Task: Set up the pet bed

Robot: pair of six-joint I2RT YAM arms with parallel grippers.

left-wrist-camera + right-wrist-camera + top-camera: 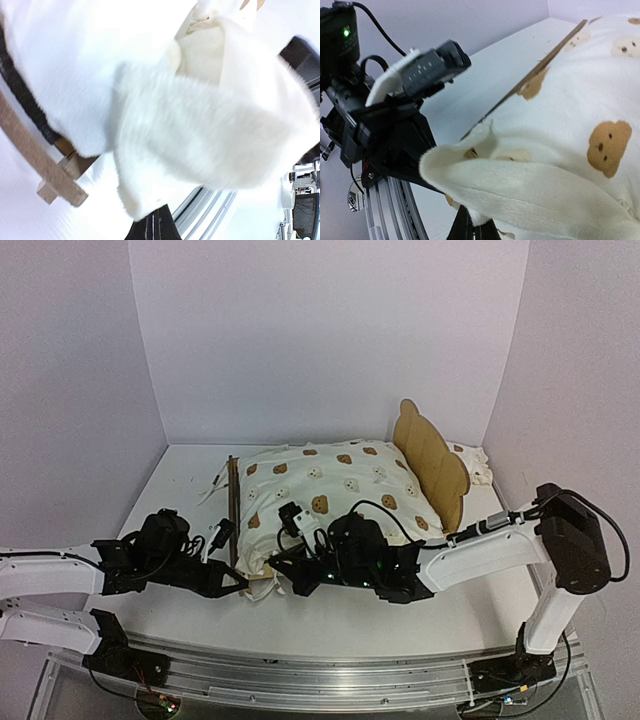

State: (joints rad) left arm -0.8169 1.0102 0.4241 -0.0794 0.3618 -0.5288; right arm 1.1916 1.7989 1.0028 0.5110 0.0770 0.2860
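Plywood marks the layout from above. The pet bed (432, 455) lies with its long axis left to right across the worktop (180, 480), headboard on my right, and the cushion (330, 490) covers most of it. Both claws are at the near long side, toward the foot. My left claw (238, 585) is nearer the foot corner, and my right claw (283, 575) is just beside it.

From my left wrist, blurred white cushion (200, 135) fills the frame. A strip of the pet bed (45, 160) shows at lower left. My left claw (155, 227) is cut off at the bottom edge; it is closed narrow, apparently pinching the cushion hem.

From my right wrist, my right claw (470, 230) is likewise narrow, with a folded corner of the cushion (570, 150) running into it. The pet bed (540, 65) shows only as a thin edge beyond. I judge that the bed base is hidden.
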